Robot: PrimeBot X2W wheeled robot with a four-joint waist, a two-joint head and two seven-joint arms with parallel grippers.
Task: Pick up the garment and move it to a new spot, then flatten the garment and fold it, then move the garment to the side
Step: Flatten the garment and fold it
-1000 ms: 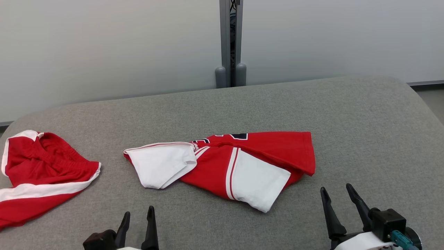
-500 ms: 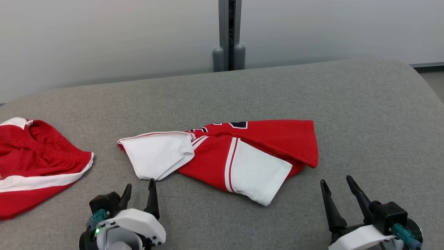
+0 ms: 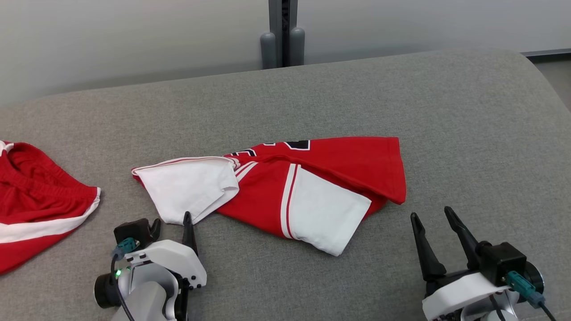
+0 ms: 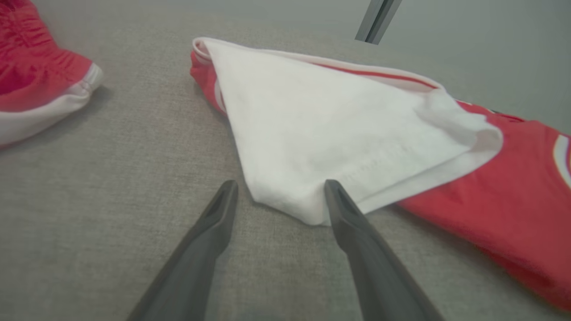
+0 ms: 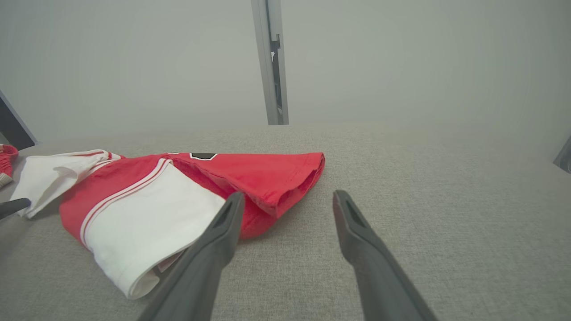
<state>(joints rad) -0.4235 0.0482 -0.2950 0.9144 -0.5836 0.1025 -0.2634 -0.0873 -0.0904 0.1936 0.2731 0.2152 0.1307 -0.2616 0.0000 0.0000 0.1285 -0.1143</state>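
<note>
The garment point(image 3: 321, 178), a red jersey with white sleeves and stripes, lies crumpled in the middle of the grey padded surface point(image 3: 468, 133). My left gripper point(image 3: 171, 218) is open at the near corner of the garment's left white sleeve. In the left wrist view that sleeve corner point(image 4: 285, 200) lies between the spread fingers of the left gripper point(image 4: 281, 183). My right gripper point(image 3: 431, 212) is open and empty, just off the garment's near right end. In the right wrist view the right gripper point(image 5: 288, 194) points past the garment's red hem point(image 5: 276, 178).
Another red and white garment point(image 3: 31, 196) lies bunched at the far left, also seen in the left wrist view point(image 4: 40, 76). A grey post point(image 3: 280, 31) stands against the pale wall behind. The surface rounds off at the right point(image 3: 535, 80).
The camera has tipped down, so everything sits higher in the picture. My left gripper has come forward to the white sleeve's corner. The right gripper has edged slightly closer to the garment.
</note>
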